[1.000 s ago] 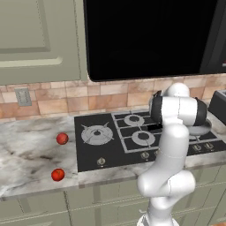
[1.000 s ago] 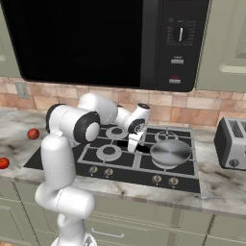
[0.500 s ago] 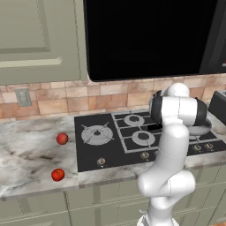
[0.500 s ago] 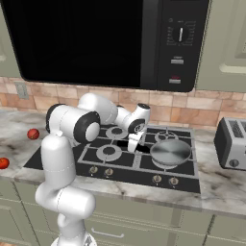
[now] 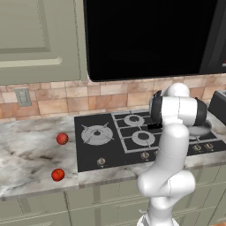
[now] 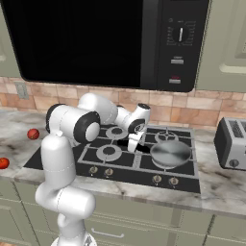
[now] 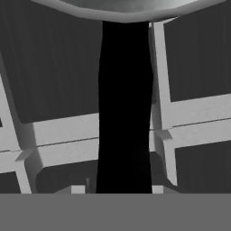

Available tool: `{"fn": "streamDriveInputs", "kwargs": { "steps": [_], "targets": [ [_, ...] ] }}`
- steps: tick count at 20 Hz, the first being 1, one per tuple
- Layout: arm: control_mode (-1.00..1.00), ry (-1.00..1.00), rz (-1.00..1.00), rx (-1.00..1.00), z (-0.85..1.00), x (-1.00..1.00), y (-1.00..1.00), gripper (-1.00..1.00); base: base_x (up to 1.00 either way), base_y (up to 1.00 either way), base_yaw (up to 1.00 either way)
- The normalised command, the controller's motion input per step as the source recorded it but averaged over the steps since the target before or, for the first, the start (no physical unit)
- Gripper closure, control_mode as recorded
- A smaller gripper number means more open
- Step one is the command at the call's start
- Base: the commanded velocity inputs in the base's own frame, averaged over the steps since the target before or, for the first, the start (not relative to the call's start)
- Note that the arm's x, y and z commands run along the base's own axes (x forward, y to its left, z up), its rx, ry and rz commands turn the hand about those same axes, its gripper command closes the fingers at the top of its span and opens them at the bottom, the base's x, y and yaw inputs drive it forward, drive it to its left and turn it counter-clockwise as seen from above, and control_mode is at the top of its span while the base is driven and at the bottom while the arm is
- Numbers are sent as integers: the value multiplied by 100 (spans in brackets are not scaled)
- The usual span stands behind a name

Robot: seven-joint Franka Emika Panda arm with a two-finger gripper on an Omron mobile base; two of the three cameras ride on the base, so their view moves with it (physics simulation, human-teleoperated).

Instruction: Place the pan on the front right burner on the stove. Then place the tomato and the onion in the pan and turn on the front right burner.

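The pan (image 6: 171, 153), a shiny silver-grey round shallow metal dish with a straight black stick handle (image 7: 125, 108), sits on the grey wire grate of the black glass gas stove (image 6: 115, 153), over the front right burner as far as the right base view shows. It looks rigid and fairly light, but its polished rim would be slick; the long handle is the sensible hold, and it also acts as a lever, so a grip far from the bowl may let the pan tip.

The two-finger gripper (image 6: 130, 144) hangs just over that handle, around its middle. In the hand view the handle runs straight up the middle from between the fingertips, which stand just at either side of it; whether they press on it or have let go I cannot tell.

Two small red round fruits, one nearer the wall (image 5: 62, 138) and one nearer the counter's front edge (image 5: 58, 175), lie on the marbled counter (image 5: 31, 154) left of the stove, well apart from the pan. They are smooth and likely to roll, so a centred pinch suits them.

The stove top between counter and pan is open apart from raised grates. A grey toaster (image 6: 231, 144) stands right of the stove, and a dark microwave (image 6: 105, 43) hangs above, limiting lift height.
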Motion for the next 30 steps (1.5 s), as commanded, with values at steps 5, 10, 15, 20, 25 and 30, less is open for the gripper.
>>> {"fn": "streamDriveInputs", "kwargs": {
  "steps": [5,10,15,20,25,30],
  "targets": [
    [-100,-15,0,0,0,-4,0,-100,0,0,0],
    [-100,-23,0,0,0,-13,0,-100,0,0,0],
    [-100,-27,0,0,0,-1,0,-100,0,0,0],
    [-100,-33,0,0,1,0,5,-100,0,0,0],
    [-100,-30,0,0,37,0,22,-100,0,0,0],
    [-100,-10,0,-1,65,0,26,-100,0,0,0]
  ]
}}
